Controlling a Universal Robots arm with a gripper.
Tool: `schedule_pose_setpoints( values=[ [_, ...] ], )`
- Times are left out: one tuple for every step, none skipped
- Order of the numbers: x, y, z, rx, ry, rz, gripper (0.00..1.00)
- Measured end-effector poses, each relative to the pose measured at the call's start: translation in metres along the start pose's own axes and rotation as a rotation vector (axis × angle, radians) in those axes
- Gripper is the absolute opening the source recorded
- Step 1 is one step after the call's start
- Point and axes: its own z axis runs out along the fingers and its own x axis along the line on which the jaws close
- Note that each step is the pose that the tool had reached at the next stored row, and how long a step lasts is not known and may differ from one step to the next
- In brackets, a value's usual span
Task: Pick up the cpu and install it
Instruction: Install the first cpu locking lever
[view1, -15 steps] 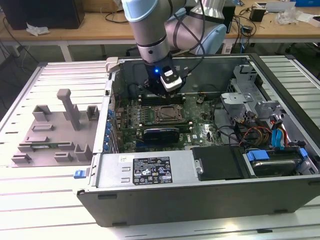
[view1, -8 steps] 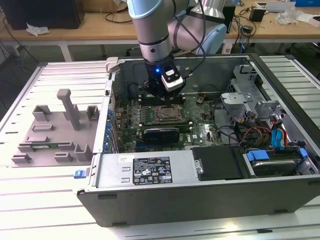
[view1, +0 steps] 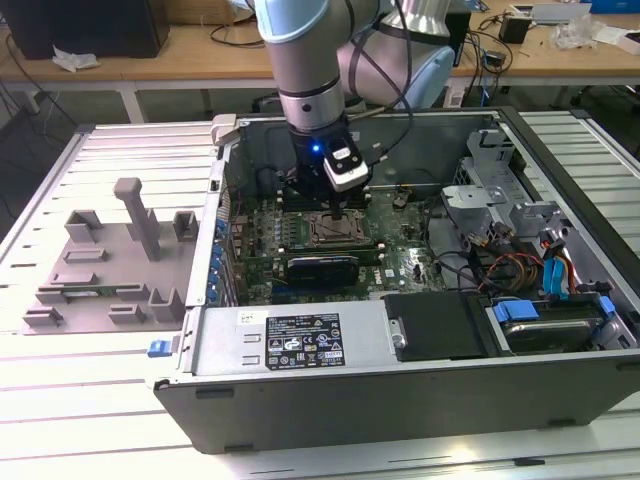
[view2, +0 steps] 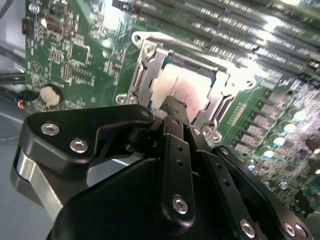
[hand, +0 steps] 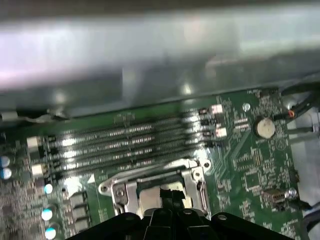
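Tool (view2: 172, 107) state: shut, empty, tip right over cpu (view2: 175, 85) in socket (view2: 145, 60); any skew risks bent pins.

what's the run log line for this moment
stage: install | tool: over socket, inside pc case | cpu: in socket under tool | tray: beside case

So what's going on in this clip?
A robot arm is reaching into an open computer case lying on its side. Its gripper sits right over the motherboard's socket, where the silvery cpu lies within the metal frame. The gripper is not gripping the chip. The grey tray sits beside the case.
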Motion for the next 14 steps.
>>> schedule_pose_setpoints(
  values=[
    [-0.0009,-0.0036,0.0000,0.0019,0.0089,0.000,0.11],
    [-0.0016,-0.0061,0.0000,0.0038,0.0179,0.000,0.11],
    [-0.0021,-0.0073,0.0001,0.0052,0.0246,0.000,0.11],
    [-0.0034,-0.0080,0.0004,0.0082,0.0374,0.000,0.11],
    [-0.0055,-0.0078,0.0007,0.0106,0.0477,0.000,0.11],
    [-0.0071,-0.0075,0.0011,0.0118,0.0547,0.000,0.11],
    [-0.0111,-0.0068,0.0022,0.0149,0.0777,-0.007,0.11],
    [-0.0151,-0.0060,0.0032,0.0195,0.1042,-0.016,0.11],
    [-0.0163,-0.0058,0.0034,0.0221,0.1149,-0.020,0.11],
    [-0.0163,-0.0058,0.0034,0.0222,0.1149,-0.020,0.11],
    [-0.0163,-0.0058,0.0034,0.0222,0.1150,-0.020,0.11],
    [-0.0164,-0.0058,0.0034,0.0218,0.1150,-0.025,0.11],
    [-0.0164,-0.0058,0.0035,0.0197,0.1158,-0.062,0.11],
    [-0.0164,-0.0058,0.0036,0.0187,0.1161,-0.080,0.11]
  ],
)
